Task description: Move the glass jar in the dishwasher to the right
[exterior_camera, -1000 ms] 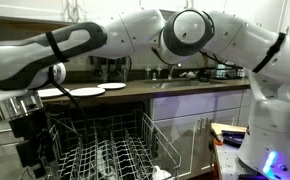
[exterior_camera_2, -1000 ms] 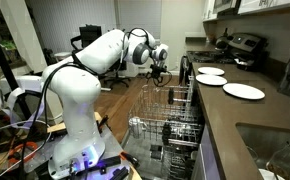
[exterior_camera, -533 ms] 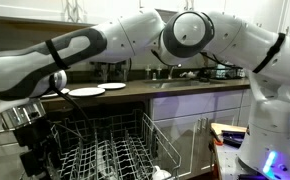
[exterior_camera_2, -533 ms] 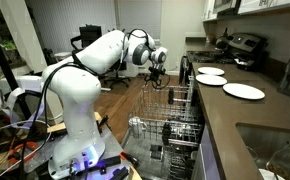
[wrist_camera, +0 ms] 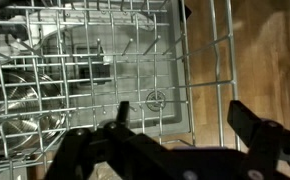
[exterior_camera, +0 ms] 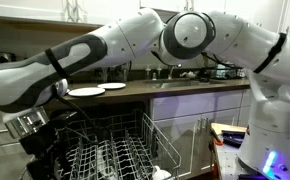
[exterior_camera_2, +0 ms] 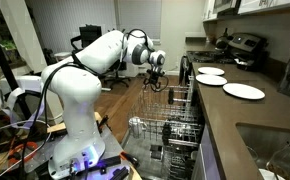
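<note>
Arm being lowered to the rack, jar not yet reached.
Over the last second the arm [exterior_camera: 125, 45] is being dropped lower beside the dishwasher [exterior_camera: 97, 124], above its rack [exterior_camera_2: 171, 112]. The gripper [wrist_camera: 177, 112] is being held wide open and empty over the rack's outer edge. The jar [wrist_camera: 25, 100], only faintly made out, is sitting among tines well apart from it, so the approach is judged unfinished.
</note>
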Controlling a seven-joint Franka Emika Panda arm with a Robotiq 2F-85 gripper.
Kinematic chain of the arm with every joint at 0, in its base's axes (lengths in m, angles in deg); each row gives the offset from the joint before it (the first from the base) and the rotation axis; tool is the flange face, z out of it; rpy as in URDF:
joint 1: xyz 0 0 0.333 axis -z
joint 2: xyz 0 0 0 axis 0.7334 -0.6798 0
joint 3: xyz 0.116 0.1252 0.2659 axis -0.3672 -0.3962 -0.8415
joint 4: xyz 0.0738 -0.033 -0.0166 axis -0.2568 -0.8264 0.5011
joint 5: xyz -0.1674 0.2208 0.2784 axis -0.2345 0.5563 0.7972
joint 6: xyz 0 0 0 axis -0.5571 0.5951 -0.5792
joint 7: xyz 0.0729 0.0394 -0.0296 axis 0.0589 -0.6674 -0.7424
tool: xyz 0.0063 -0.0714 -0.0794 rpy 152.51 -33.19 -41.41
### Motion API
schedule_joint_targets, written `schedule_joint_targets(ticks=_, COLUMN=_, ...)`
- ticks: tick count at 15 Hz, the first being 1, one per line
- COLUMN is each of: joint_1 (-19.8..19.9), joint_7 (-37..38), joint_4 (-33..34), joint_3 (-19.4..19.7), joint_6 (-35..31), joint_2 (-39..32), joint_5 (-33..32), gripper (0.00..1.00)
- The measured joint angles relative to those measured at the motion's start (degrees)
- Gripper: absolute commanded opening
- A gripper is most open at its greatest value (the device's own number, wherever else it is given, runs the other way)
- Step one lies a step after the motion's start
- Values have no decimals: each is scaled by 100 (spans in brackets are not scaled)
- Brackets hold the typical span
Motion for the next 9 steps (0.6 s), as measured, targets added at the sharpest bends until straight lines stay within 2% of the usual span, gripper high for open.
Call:
schedule_joint_targets(ticks=5, joint_1=-177, joint_7=209, joint_4=-49, joint_3=256, joint_6=-63, joint_2=-2, joint_5=-164, gripper=100)
schedule_joint_targets(ticks=9, joint_1=-280, joint_7=227, joint_4=-50, joint_3=420, joint_6=-479, joint_2=-1, joint_5=-324, gripper=100)
